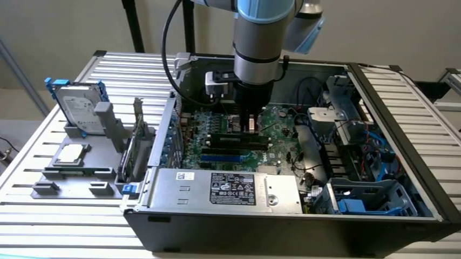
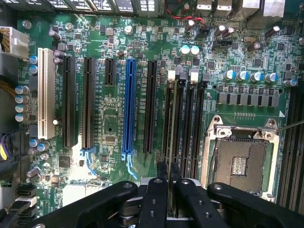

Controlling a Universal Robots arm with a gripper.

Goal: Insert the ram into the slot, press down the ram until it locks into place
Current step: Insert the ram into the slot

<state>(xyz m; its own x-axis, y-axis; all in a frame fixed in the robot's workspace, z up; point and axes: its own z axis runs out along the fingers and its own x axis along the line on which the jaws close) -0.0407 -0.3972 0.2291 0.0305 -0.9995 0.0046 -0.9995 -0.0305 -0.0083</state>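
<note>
While the arm [image 1: 263, 32] reaches down into the open computer case [image 1: 288, 226] on the slatted bench [image 1: 43, 216], the end effector [image 2: 170, 173] hangs low over the motherboard [image 2: 109, 128], just beside the silver processor socket [image 2: 242, 164]. Its two black fingers [image 2: 159, 190] stand close together, clamped on the ram [image 2: 172, 128], which shows edge-on as a thin strip between them. The ram runs along the slot [image 2: 172, 76], a long black memory socket with a white latch at its far end. That slot is the outermost of the parallel memory sockets next to the processor socket, on their side away from it. Whether the ram is fully seated and the latches have closed I cannot tell. A second white-latched memory socket [image 2: 194, 76] lies between the held ram and the processor socket. Beyond the ram from the processor socket come a black expansion socket [image 2: 151, 104], then the long blue socket [image 2: 128, 104], more black ones, and a white one [image 2: 45, 95] farthest off. In the exterior view the end effector [image 1: 250, 127] sits over the board's middle, the grey power supply [image 1: 230, 189] lies along the case's near edge, and a hard drive [image 1: 75, 108] stands in a grey fixture outside the case, well apart from the processor socket.
</note>
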